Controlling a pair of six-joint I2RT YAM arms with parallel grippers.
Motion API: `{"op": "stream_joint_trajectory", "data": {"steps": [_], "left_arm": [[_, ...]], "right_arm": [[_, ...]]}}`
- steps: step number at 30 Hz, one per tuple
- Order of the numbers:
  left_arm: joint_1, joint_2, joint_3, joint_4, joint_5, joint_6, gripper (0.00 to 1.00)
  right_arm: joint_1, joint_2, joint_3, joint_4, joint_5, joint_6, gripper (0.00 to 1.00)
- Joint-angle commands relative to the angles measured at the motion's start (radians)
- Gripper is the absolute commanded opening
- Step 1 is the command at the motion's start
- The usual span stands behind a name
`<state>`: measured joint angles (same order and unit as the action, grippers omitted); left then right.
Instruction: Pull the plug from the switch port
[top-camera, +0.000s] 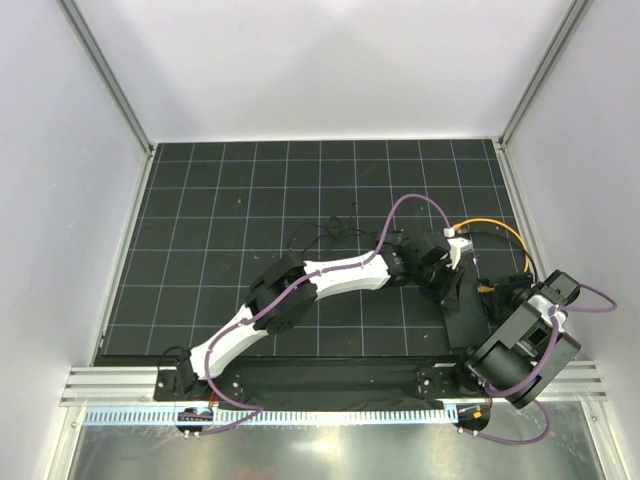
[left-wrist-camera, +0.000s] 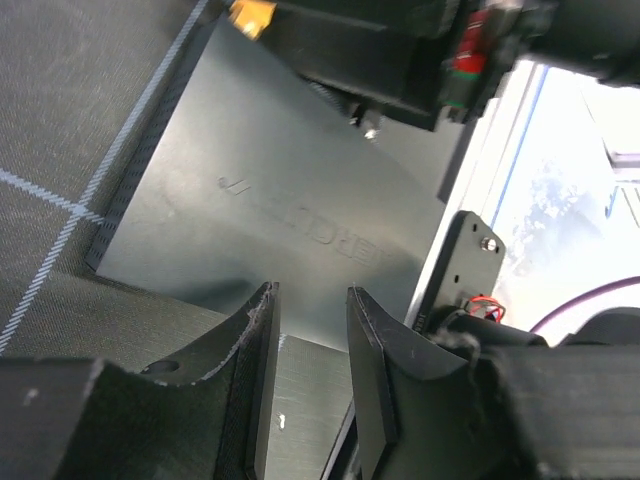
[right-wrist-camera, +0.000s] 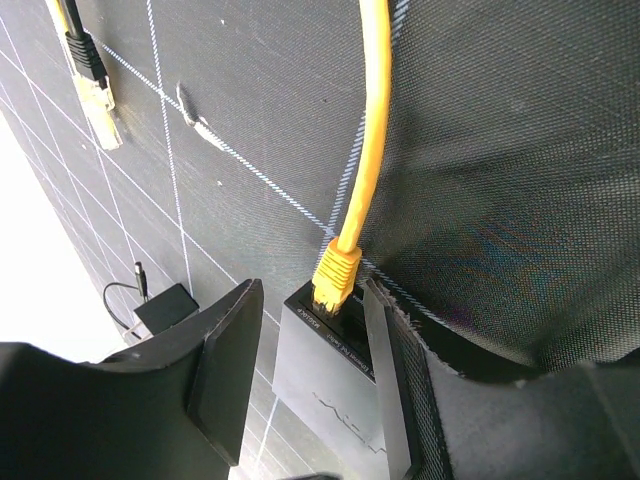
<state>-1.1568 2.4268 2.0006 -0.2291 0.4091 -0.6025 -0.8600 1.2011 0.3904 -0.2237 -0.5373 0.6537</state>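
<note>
The switch (right-wrist-camera: 335, 385) is a small flat black box lying on the dark grid mat. A yellow plug (right-wrist-camera: 338, 272) on a yellow cable (right-wrist-camera: 368, 120) sits in the switch port (right-wrist-camera: 330, 305) in the box's end edge. My right gripper (right-wrist-camera: 310, 295) is open, with its fingers (right-wrist-camera: 225, 370) on either side of that end and of the plug; the right-hand one is close against the box. My left gripper (left-wrist-camera: 313, 295) stands open over the opposite end of the switch (left-wrist-camera: 280, 210), nothing between its fingers (left-wrist-camera: 370, 370). From above, the left gripper (top-camera: 440, 272) and the right gripper (top-camera: 497, 298) flank the switch (top-camera: 462, 318).
The yellow cable (top-camera: 505, 235) loops away behind the switch. Its free end, a clear plug with a yellow boot (right-wrist-camera: 92, 75), lies on the mat. A tiny black adapter block (right-wrist-camera: 165, 308) on thin wire lies to the left. The right wall and the front rail (top-camera: 330, 385) are close by.
</note>
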Motion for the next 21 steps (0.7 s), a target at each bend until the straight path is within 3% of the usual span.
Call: {"op": "stream_joint_trajectory", "data": {"steps": [1, 15, 21], "left_arm": [[0.003, 0.015, 0.038, 0.007, -0.002, -0.035, 0.36], [0.005, 0.032, 0.084, -0.122, -0.105, -0.048, 0.36], [0.008, 0.046, 0.110, -0.161, -0.093, -0.075, 0.36]], "right_arm": [[-0.001, -0.003, 0.008, -0.025, 0.043, -0.032, 0.53], [-0.001, -0.098, -0.001, -0.082, 0.062, -0.025, 0.45], [-0.001, -0.042, 0.005, -0.068, 0.054, -0.028, 0.43]]}}
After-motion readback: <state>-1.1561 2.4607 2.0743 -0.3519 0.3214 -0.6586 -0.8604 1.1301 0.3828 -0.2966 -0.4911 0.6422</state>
